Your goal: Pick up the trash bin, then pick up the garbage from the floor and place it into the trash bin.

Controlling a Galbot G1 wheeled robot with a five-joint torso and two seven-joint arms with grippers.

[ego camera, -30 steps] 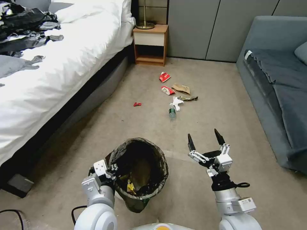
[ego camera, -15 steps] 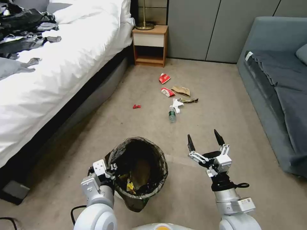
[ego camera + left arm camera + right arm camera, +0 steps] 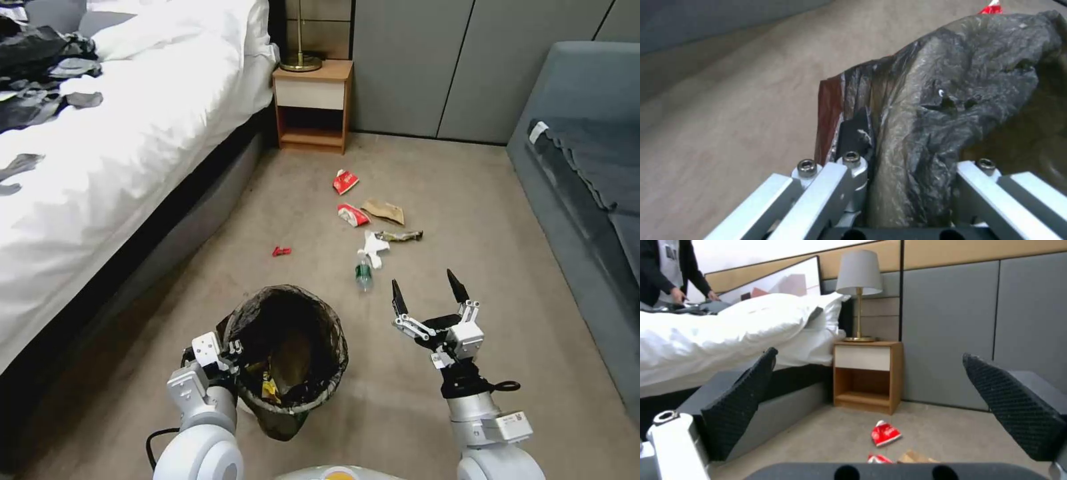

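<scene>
Left wrist view: left gripper astride trash bin rim.

Beige carpet, white bed, wooden nightstand, grey sofa, grey wall panels

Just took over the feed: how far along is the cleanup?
Done: the left claw is astride the bin rim, and some litter already lies inside. In hand: the right claw is open and empty. Left: bottle, red packets, brown bag and scraps on the floor.
</scene>
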